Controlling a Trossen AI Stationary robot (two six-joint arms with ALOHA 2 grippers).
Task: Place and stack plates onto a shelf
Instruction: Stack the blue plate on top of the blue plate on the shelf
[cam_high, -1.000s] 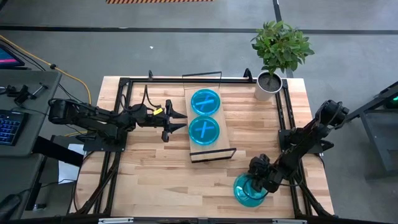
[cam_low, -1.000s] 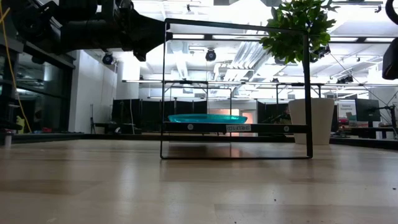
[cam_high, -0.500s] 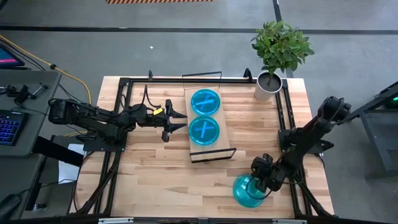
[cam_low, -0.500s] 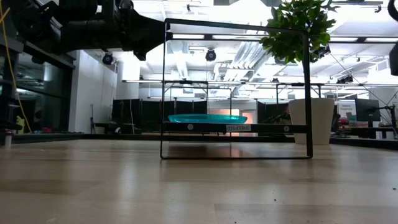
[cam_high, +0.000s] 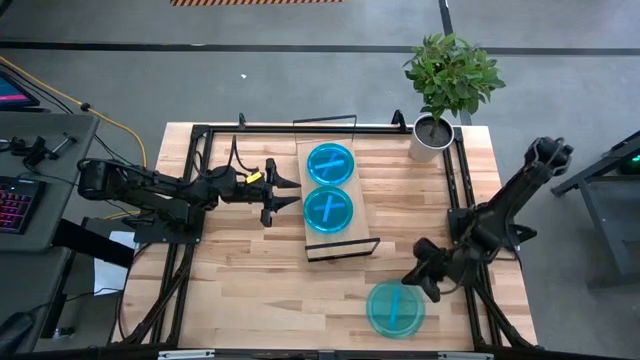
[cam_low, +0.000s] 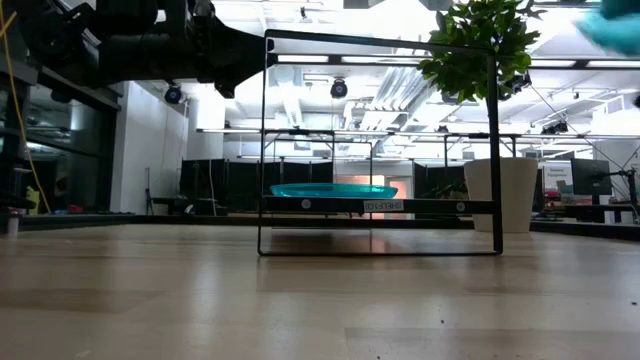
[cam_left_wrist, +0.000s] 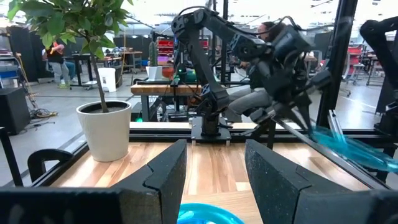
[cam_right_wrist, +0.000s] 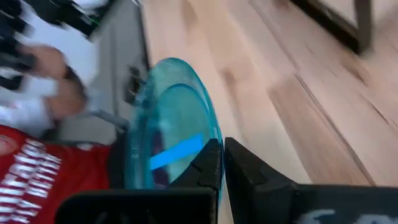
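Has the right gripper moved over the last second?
Yes. The right gripper, shut on a plate, has risen off the table, lifting the plate.

Planked light-wood tabletop (cam_high: 250, 270), bordered by a black metal frame (cam_high: 200, 135). On it stands the shelf (cam_high: 360, 205), a long light-wood board with thin black frame ends, raised above the tabletop in the low view (cam_low: 380, 205). Two cyan-blue plates lie on the board, side by side: far plate (cam_high: 331, 163) and near plate (cam_high: 329, 210). A white-potted plant (cam_high: 436, 135) stands at the table's far right corner.
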